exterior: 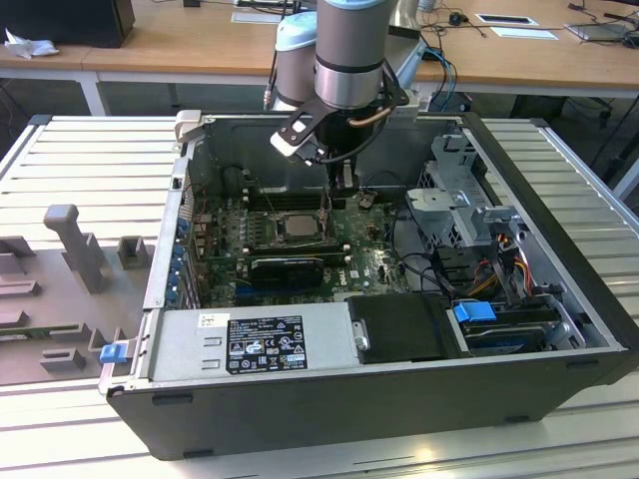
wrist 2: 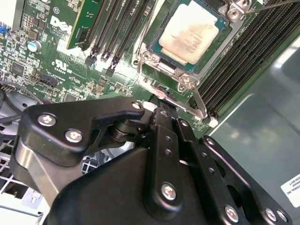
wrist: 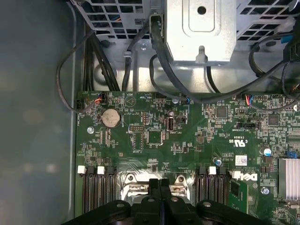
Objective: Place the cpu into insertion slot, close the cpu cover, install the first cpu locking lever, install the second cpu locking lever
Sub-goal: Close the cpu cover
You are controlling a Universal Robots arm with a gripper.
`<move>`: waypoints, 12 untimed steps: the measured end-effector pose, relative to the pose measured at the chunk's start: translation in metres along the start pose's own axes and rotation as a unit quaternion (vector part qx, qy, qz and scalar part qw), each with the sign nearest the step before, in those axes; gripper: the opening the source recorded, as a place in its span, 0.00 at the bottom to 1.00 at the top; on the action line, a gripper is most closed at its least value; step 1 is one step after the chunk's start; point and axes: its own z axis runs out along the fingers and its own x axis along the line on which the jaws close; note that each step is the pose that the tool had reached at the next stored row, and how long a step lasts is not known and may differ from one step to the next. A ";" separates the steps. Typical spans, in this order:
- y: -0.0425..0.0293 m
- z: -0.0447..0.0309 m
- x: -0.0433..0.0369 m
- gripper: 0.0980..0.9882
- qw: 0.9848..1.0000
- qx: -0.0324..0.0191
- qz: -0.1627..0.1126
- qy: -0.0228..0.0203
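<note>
The cpu (wrist 2: pixel 190 33) lies flat in the insertion slot (wrist 2: pixel 154 33), pale face up, on the green board; in the exterior view the cpu (exterior: pixel 298 226) sits mid-board. The silver cpu cover (wrist 2: pixel 165 66) stands open, and the chip lies uncovered. The raised cover runs along the socket's near edge, and a locking lever (wrist 2: pixel 269 4) shows past the far corner. My gripper (wrist 2: pixel 161 111) has its fingers pressed together, tips right at the raised cover; they hold nothing. My fingertips (wrist: pixel 153 186) meet over the socket edge. The gripper (exterior: pixel 329 208) hangs beside the socket.
Black memory slots (wrist 2: pixel 243 51) flank the socket. A metal drive cage (exterior: pixel 464 205), cables (wrist: pixel 140 51) and a coin battery (wrist: pixel 110 117) lie beyond. The power supply (exterior: pixel 250 344) fills the case's near side. Grey fixtures (exterior: pixel 75 244) stand at the exterior view's left.
</note>
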 end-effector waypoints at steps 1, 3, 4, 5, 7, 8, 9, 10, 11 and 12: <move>-0.0004 0.0000 0.0000 0.01 1.000 0.000 0.000 0.000; -0.0012 -0.0001 0.0000 0.01 1.000 0.000 0.000 0.000; -0.0015 -0.0001 0.0000 0.01 1.000 0.000 0.000 0.000; -0.0023 -0.0001 0.0000 0.01 1.000 0.000 0.000 0.000; -0.0031 -0.0002 0.0000 0.01 1.000 0.000 0.000 0.000; -0.0035 -0.0002 0.0000 0.01 1.000 0.000 0.000 0.000; -0.0038 -0.0002 0.0000 0.01 1.000 0.000 0.000 0.000; -0.0041 -0.0002 0.0000 0.01 1.000 0.000 0.000 0.000; -0.0043 -0.0002 0.0000 0.01 1.000 0.000 0.000 0.000; -0.0046 -0.0002 0.0000 0.01 1.000 0.000 0.000 0.000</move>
